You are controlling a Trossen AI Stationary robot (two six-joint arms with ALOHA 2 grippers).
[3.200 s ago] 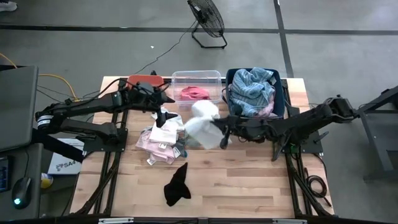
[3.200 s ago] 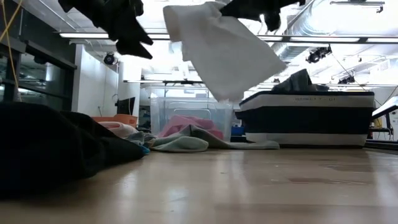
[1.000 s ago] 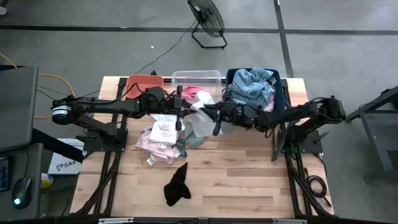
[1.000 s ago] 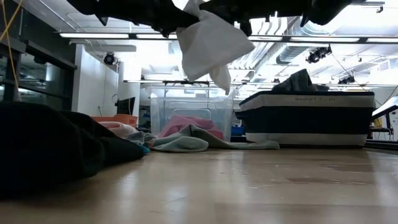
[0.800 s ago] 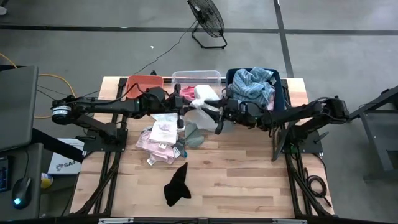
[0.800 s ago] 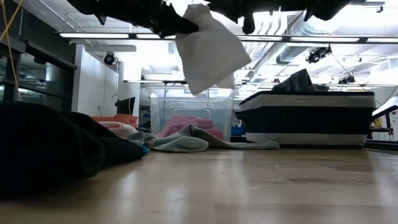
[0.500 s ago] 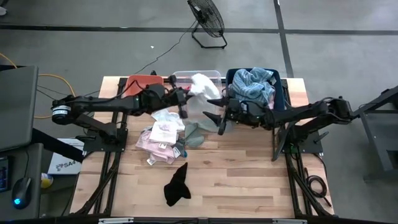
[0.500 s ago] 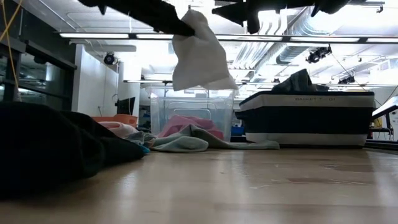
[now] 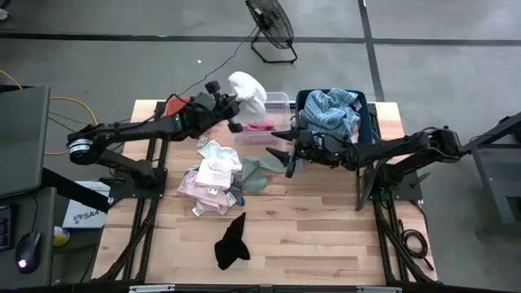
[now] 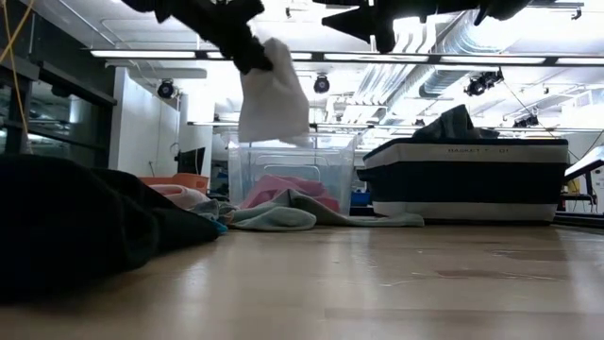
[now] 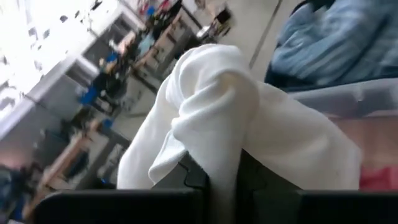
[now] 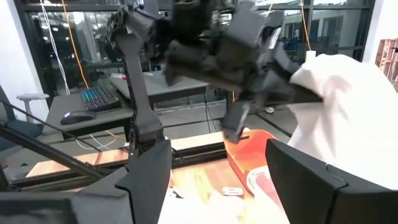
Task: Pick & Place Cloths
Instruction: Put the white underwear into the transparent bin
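Observation:
A white cloth (image 9: 248,95) hangs from my left gripper (image 9: 236,104), which is shut on it above the far left corner of the clear bin (image 9: 278,98). In the low view the cloth (image 10: 273,94) dangles high over the table. My right gripper (image 9: 279,144) stands open to the right of it, in front of the dark blue bin (image 9: 372,122), with nothing between its fingers (image 12: 149,180). The right wrist view shows the white cloth (image 12: 348,118) ahead, apart from those fingers. My left gripper pinches a bunched fold of the white cloth (image 11: 225,163) between its two fingers. The fingers come nearly level from the table's left side. The cloth bulges over the fingertips and hangs slack below them, clear of the table and the bin.
The clear bin holds a pink cloth (image 9: 262,126). A blue-striped cloth (image 9: 330,116) fills the dark blue bin. An orange bin (image 9: 174,106) stands far left. A heap of cloths (image 9: 213,175), an olive cloth (image 9: 255,172) and a black cloth (image 9: 231,242) lie on the table.
My right gripper has opened and let go of the white cloth. My left gripper has rolled and carried the cloth up and toward the table's far left, from between the arms to above the clear bin's corner. The cloth now hangs from the left gripper alone.

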